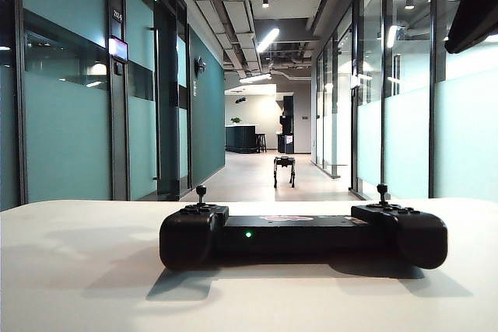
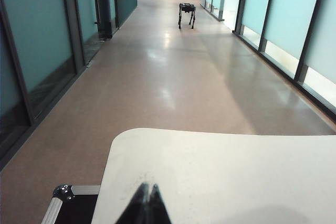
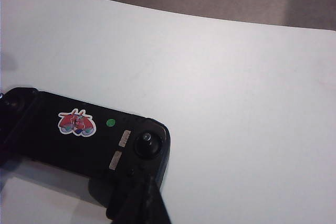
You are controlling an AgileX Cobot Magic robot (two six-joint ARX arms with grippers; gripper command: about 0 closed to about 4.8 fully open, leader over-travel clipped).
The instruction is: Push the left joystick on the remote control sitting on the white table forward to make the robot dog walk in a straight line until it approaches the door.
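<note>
Two grippers noted, both with fingers pressed together and nothing between them. Left gripper: its dark tips meet in a point over a bare stretch of the white table, near the table's rounded corner. Beyond and ahead of those tips the corridor floor runs away, and the robot dog stands on all four legs far down it, well apart from the table, slightly right of the line the tips point along. A black case with a metal corner sits below the table edge, just beside the left gripper's tips.

Right gripper: closed fingers hang well above the remote control, at the end nearest them, which has a round-capped stick; there is no contact. A cartoon sticker and a green dot lie further along the remote's flat bar, away from the tips.

From the exterior camera, the remote lies flat on the table, green light lit. The left joystick stands upright, untouched, no gripper near it. The dog shows small between the two sticks, far off in the hallway. A dark arm part fills that view's upper right corner.
</note>
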